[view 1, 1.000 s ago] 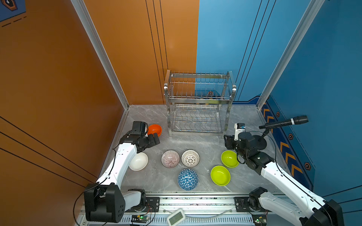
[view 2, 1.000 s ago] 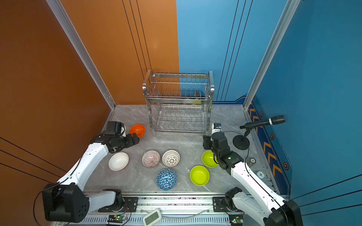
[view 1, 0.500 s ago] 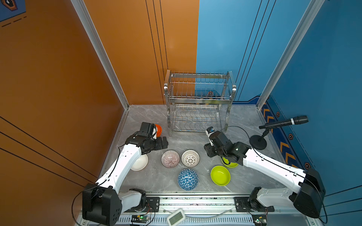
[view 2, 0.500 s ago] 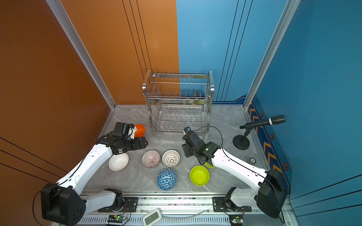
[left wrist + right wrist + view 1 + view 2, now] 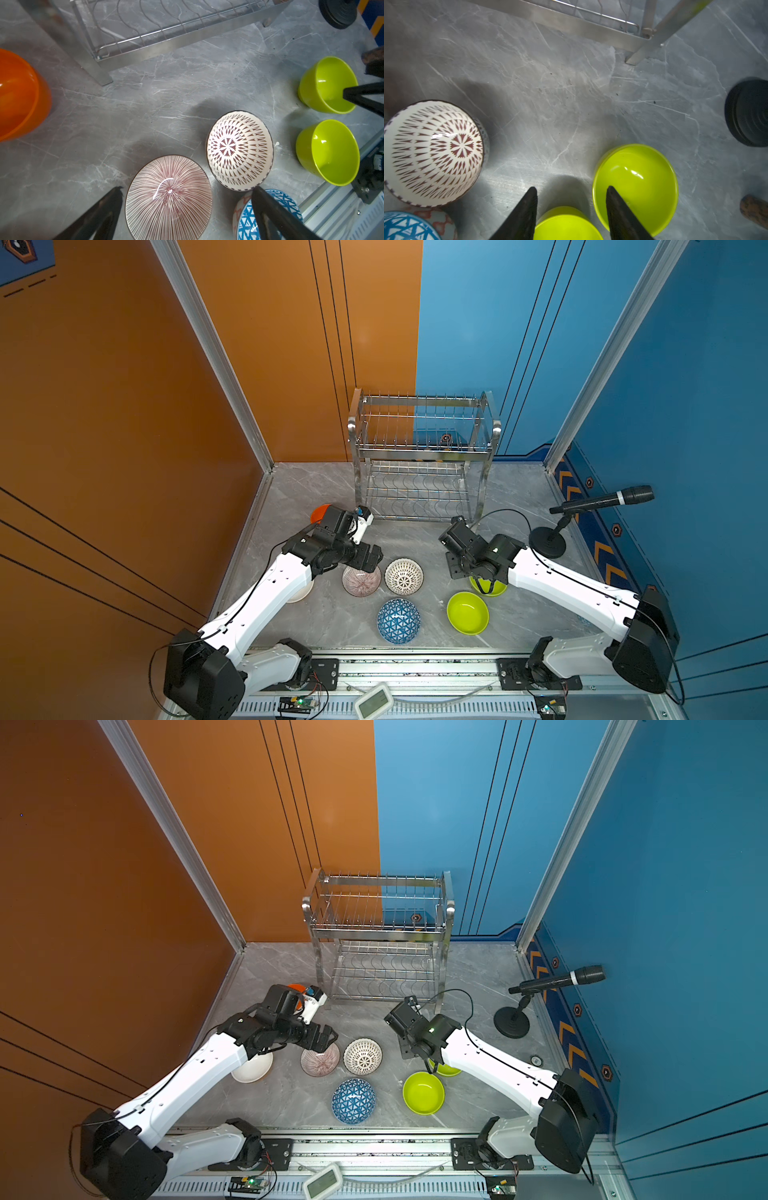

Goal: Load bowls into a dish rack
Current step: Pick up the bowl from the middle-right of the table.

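The steel dish rack [image 5: 419, 448] stands empty at the back. My left gripper [image 5: 365, 558] [image 5: 187, 189] hangs open over the pinkish striped bowl [image 5: 168, 199], holding nothing. Beside that bowl sit the lattice bowl [image 5: 404, 576] and the blue bowl [image 5: 398, 621]. The orange bowl [image 5: 319, 512] and the white bowl [image 5: 301, 593] lie partly hidden under my left arm. My right gripper [image 5: 482, 583] [image 5: 571, 188] is open; its fingers hover above the far lime-green bowl [image 5: 639, 176]. The near lime-green bowl [image 5: 467, 612] sits in front.
A black microphone stand base [image 5: 546, 542] with its microphone [image 5: 602, 499] stands at the right by the blue wall. An orange wall closes the left side. The arms' rail [image 5: 415, 668] runs along the front edge.
My left arm has moved from the orange bowl inward to above the striped bowl. My right arm has swung left and come down at the far green bowl.
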Available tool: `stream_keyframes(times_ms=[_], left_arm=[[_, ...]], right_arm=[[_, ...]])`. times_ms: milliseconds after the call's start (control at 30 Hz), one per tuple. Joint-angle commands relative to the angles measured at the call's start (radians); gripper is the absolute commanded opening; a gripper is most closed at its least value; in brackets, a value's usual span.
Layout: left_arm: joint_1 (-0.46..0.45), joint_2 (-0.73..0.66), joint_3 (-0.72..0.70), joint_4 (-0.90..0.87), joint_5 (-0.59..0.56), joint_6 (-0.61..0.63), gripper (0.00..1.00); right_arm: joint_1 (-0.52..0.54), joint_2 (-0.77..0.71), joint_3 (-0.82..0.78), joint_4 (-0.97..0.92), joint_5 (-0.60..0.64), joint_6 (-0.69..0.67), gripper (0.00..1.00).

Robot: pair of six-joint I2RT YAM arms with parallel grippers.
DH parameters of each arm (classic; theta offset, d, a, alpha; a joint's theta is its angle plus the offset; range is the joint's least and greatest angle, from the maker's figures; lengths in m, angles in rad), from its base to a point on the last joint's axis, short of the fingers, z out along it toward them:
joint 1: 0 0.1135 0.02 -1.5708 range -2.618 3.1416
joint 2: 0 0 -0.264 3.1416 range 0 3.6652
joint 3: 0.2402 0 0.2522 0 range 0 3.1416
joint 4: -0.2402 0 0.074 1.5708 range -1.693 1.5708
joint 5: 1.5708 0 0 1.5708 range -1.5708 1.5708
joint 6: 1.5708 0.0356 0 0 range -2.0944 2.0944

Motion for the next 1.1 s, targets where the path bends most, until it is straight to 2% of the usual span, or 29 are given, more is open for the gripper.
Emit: stream_keyframes(times_ms=[0,233,400,667,733,1067], left_arm=[[-0.008,-0.038,-0.033,0.08,0.085,0.086,0.98],[-0.005,-0.093,-0.123,0.202,0.226,0.103,0.98],[0.005,-0.129,-0.166,0.264,0.272,0.1,0.98],[0.027,-0.154,-0.181,0.312,0.295,0.082,0.98],[0.029,-0.153,-0.181,0.316,0.297,0.078,0.98],[0.057,-0.158,-0.179,0.329,0.309,0.061,0.98]], right_arm=[[-0.027,0.009,-0.019,-0.093,0.063,0.095,0.54],[-0.059,0.071,-0.032,-0.077,0.011,0.131,0.52],[-0.064,0.112,-0.055,-0.029,-0.035,0.146,0.51],[-0.093,0.172,-0.104,0.032,-0.075,0.141,0.4],[-0.101,0.179,-0.109,0.039,-0.076,0.136,0.34],[-0.102,0.196,-0.131,0.077,-0.083,0.12,0.26]])
